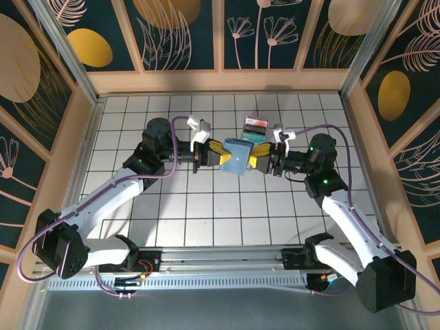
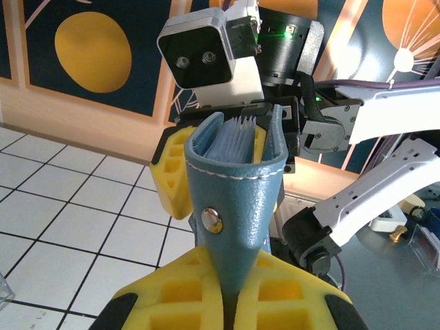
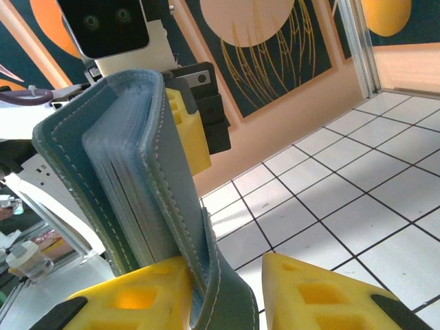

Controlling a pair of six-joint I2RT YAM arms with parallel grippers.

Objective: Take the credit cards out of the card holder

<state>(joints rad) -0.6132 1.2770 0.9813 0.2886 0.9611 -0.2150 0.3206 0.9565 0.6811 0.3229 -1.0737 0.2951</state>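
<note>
The card holder is held off the tiled table, a little toward 12 o'clock from the table's middle. The left gripper clamps it from 9 o'clock and the right gripper, part open, reaches it from 3 o'clock.

In the left wrist view, the left gripper has its yellow fingers closed narrow on the blue card holder, near a metal snap. Thin bluish layers show between the panels; whether they are cards or pockets I cannot tell.

In the right wrist view, the right gripper straddles the card holder at its lower edge. A clear tray lies on the table at 1 o'clock from the card holder, near it.
</note>
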